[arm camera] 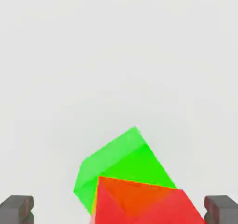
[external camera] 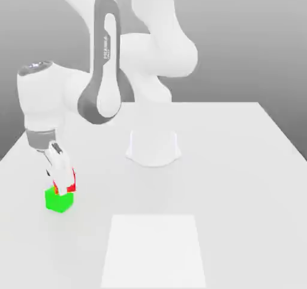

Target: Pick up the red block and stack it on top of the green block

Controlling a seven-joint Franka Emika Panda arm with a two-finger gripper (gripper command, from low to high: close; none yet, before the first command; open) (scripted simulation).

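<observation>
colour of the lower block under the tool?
Bright green, plain faces; hand view shows it best, under the red block.

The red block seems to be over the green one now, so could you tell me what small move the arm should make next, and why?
Probably lift the gripper straight up. Its fingers stand open on either side of the red block, which sits over the green block, so a vertical retreat is least likely to nudge the stack.

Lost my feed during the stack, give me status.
Gripper open, fingers clear of both sides. Red block on green block, slightly offset. Nothing in the way on the table.
</observation>
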